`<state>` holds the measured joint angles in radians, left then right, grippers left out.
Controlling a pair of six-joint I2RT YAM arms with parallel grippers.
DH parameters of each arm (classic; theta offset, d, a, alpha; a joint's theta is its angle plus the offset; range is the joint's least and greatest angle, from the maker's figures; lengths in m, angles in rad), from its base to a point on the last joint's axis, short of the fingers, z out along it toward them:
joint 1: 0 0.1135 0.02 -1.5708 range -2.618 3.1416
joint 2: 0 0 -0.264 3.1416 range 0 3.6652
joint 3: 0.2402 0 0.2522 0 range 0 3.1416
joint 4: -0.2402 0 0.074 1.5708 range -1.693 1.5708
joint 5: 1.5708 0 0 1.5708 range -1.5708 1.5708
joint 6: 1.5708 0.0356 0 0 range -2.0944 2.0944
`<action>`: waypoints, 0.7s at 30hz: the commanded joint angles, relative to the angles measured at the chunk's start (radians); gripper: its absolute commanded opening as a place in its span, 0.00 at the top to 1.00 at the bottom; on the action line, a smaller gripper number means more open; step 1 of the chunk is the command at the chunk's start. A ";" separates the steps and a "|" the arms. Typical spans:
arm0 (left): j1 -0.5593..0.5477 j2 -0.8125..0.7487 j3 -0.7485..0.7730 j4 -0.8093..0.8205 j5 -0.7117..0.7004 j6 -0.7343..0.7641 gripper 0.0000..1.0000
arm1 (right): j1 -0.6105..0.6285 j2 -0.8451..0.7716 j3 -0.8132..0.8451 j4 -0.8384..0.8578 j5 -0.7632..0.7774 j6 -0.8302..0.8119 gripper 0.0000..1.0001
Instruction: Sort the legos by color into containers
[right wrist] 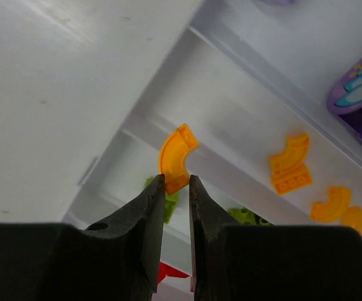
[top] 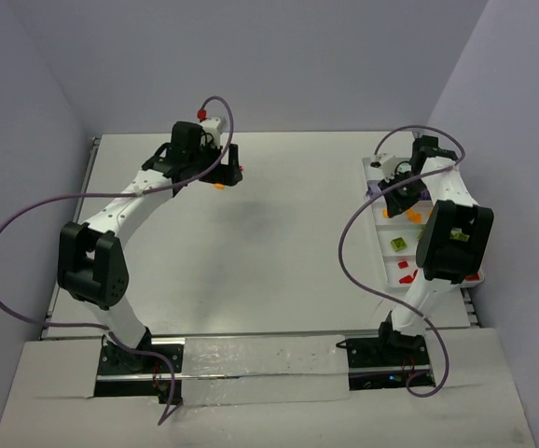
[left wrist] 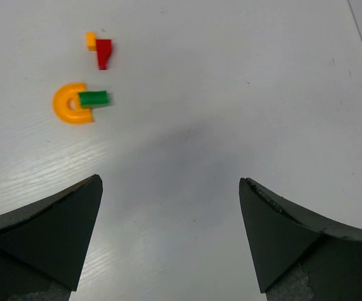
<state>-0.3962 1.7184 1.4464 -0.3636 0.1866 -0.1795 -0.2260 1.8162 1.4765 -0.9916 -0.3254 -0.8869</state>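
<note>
My right gripper [right wrist: 176, 179] is shut on a curved orange brick [right wrist: 176, 157] and holds it over the white divided tray [right wrist: 231, 113]. Below lie several orange bricks [right wrist: 290, 164], lime bricks [right wrist: 168, 204], a red brick [right wrist: 168, 273] and a purple piece [right wrist: 356, 94], each colour in its own compartment. In the top view this gripper [top: 395, 201] hangs over the tray [top: 375, 173] at the right. My left gripper [left wrist: 171, 182] is open and empty above bare table. Ahead of it to the left lie an orange arch [left wrist: 72, 103], a green brick [left wrist: 94, 98], a red brick [left wrist: 104, 53] and a small orange brick [left wrist: 91, 41].
A clear plastic strip [top: 260, 369] lies along the near edge between the arm bases. Walls close the table at the back and both sides. The left arm [top: 120, 210] reaches to the far middle, with purple cables looping off both arms.
</note>
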 commanded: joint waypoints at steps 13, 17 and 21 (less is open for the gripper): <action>0.094 0.029 0.092 -0.069 0.051 0.012 0.01 | -0.030 0.177 0.113 0.166 0.199 0.141 0.59; 0.095 0.041 0.091 -0.074 0.053 0.025 0.01 | -0.030 0.160 0.111 0.170 0.197 0.153 0.43; 0.107 0.053 0.084 -0.071 0.070 0.034 0.01 | -0.029 0.136 0.117 0.162 0.186 0.165 0.40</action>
<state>-0.2993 1.7593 1.4967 -0.4334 0.2228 -0.1680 -0.2535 1.9980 1.5471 -0.8474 -0.1389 -0.7455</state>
